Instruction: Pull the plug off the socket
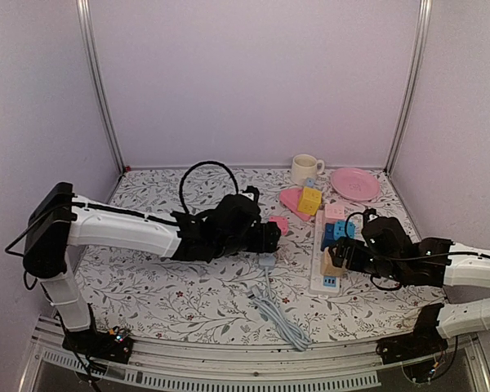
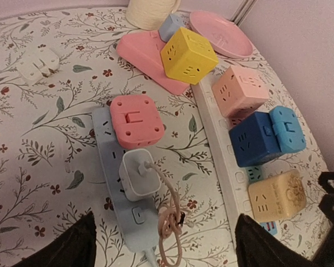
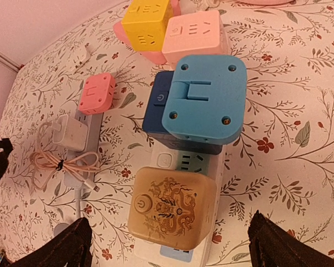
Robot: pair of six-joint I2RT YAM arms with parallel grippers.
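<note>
**Light:** soft, even and diffuse, falling from overhead, with no hard beam anywhere. The pale lilac enclosure walls [image 1: 253,73] are uniformly lit.

**Shadows:** faint and short, pooled beneath the white-shelled left arm [image 1: 122,229] on the floral-printed table cover [image 1: 188,294].

**Glare:** a mild sheen on the glossy pink plate [image 2: 220,33] (nothing blown out).

**Overhead view:** somewhat soft and grainy, with small detail smeared.

**Wrist views:** sharper and warmer, with saturated colours. The yellow cube adapter [image 2: 188,54] is crisp.

**Out of focus:**
- left gripper [image 2: 167,245]: its dark fingers [image 2: 72,247] sit at the lower corners, blurred and nearly silhouetted
- right gripper [image 3: 167,245]: its fingers [image 3: 289,245] likewise
</note>
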